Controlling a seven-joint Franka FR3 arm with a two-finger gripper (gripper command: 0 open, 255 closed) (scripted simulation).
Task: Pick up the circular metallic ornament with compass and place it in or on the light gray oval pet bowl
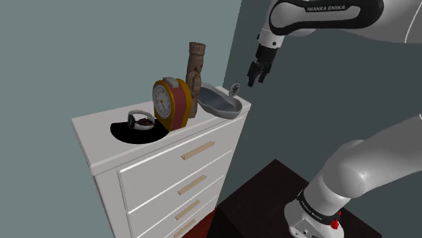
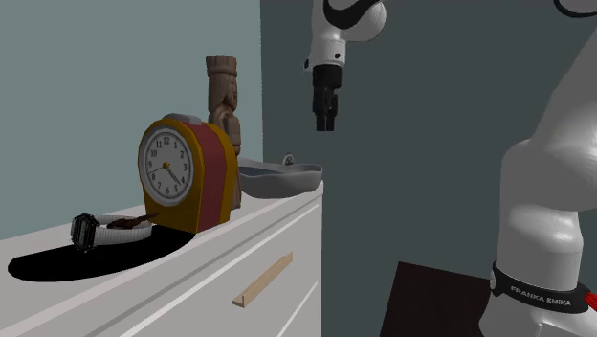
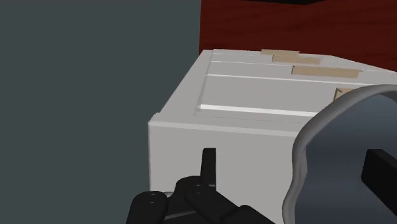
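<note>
we're on the white dresser [image 1: 101,135], and the ornament [image 1: 235,88] is perched upright at the far edge of the grey bowl [image 1: 220,105], at the dresser's end on the shoulder view's right. whether it sits inside the bowl or just on its rim, we cannot tell. the claw [image 1: 255,82] hangs in the air above and a little past that end, near the ornament but clear of it, pointing down. in the wrist view the two fingers [image 3: 208,167] stand wide apart with nothing clasped, and the bowl's rim [image 3: 298,149] and the dresser's corner [image 3: 254,95] lie beneath them.

further along the top, towards the shoulder view's left, we see a brown carved figure [image 1: 195,64] just beside the bowl. then comes a red and yellow clock [image 1: 169,103], and a wristwatch [image 1: 140,120] lying on a black patch [image 1: 135,138]. from the second exterior view the claw [image 2: 325,124] hovers above the bowl's [image 2: 277,177] right end.
</note>
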